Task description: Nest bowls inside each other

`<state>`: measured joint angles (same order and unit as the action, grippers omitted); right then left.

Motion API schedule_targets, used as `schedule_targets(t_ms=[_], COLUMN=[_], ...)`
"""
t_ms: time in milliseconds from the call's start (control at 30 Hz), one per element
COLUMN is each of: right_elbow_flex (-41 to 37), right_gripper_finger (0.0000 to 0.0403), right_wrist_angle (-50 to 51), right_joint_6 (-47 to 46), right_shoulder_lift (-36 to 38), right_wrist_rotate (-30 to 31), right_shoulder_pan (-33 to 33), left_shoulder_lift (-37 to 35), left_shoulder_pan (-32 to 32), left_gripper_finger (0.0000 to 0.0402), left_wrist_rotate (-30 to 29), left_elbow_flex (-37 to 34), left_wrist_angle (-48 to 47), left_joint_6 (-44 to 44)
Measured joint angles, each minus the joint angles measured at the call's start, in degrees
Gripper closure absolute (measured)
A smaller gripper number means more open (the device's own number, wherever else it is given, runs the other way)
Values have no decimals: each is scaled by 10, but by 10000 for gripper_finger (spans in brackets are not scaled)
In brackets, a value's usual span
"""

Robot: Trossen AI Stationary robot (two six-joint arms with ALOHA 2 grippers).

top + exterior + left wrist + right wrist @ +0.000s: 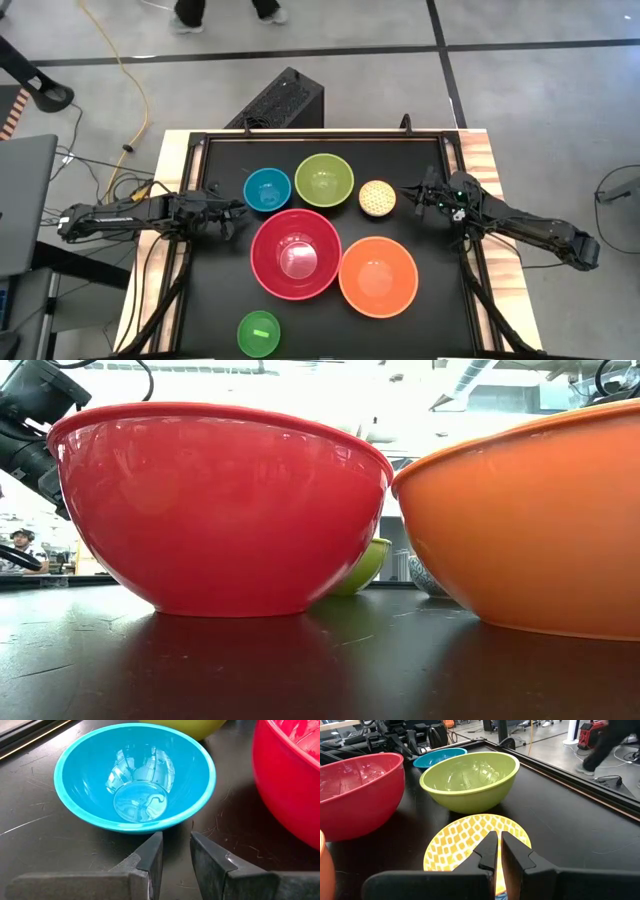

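Six bowls stand upright on their bases on the black table. The blue bowl [266,188], lime green bowl [324,180] and speckled tan-yellow bowl [377,198] form the far row. The pink-red bowl [296,254] and orange bowl [378,276] sit in the middle, and the small bright green bowl [259,333] is near the front edge. My left gripper [240,212] hovers just left of the blue bowl [135,775], its fingers a narrow gap apart and touching nothing. My right gripper [407,196] is shut, just right of the speckled bowl [465,842].
A raised black frame [320,135] borders the table. A black box [285,100] and cables lie on the floor beyond the far edge, where a person's feet [190,15] show. Bare table lies at the front right [440,335] and front left [205,300].
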<state>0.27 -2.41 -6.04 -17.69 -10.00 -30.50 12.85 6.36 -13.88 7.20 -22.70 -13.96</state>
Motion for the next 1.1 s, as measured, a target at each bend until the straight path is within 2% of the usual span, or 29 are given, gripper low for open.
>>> schedule_targets(t_ms=[300, 400, 567, 700, 833, 933, 1100], right_elbow_flex=[0, 0, 10, 12, 20, 51, 146], right_gripper_finger=[362, 362, 362, 362, 362, 362, 362], right_wrist_angle=[-3, -30, -149, -299, -400, -375, -198], right_joint_6=[1, -16, -225, -281, -296, -301, -281], right_shoulder_lift=[0, 0, 0, 0, -8, -20, -93], right_wrist_rotate=[0, -2, -4, -12, -66, -75, 15], right_shoulder_pan=[0, 1, 14, 28, 70, 127, 248], left_shoulder_lift=[0, 0, 0, 0, 0, 0, 0], left_shoulder_pan=[0, 0, 0, 0, 0, 0, 0], left_gripper_finger=[315, 315, 315, 315, 315, 315, 315], left_wrist_rotate=[0, 0, 0, 0, 0, 0, 0], left_elbow_flex=[0, 0, 0, 0, 0, 0, 0], left_wrist_angle=[0, 0, 0, 0, 0, 0, 0], left_joint_6=[0, 0, 0, 0, 0, 0, 0])
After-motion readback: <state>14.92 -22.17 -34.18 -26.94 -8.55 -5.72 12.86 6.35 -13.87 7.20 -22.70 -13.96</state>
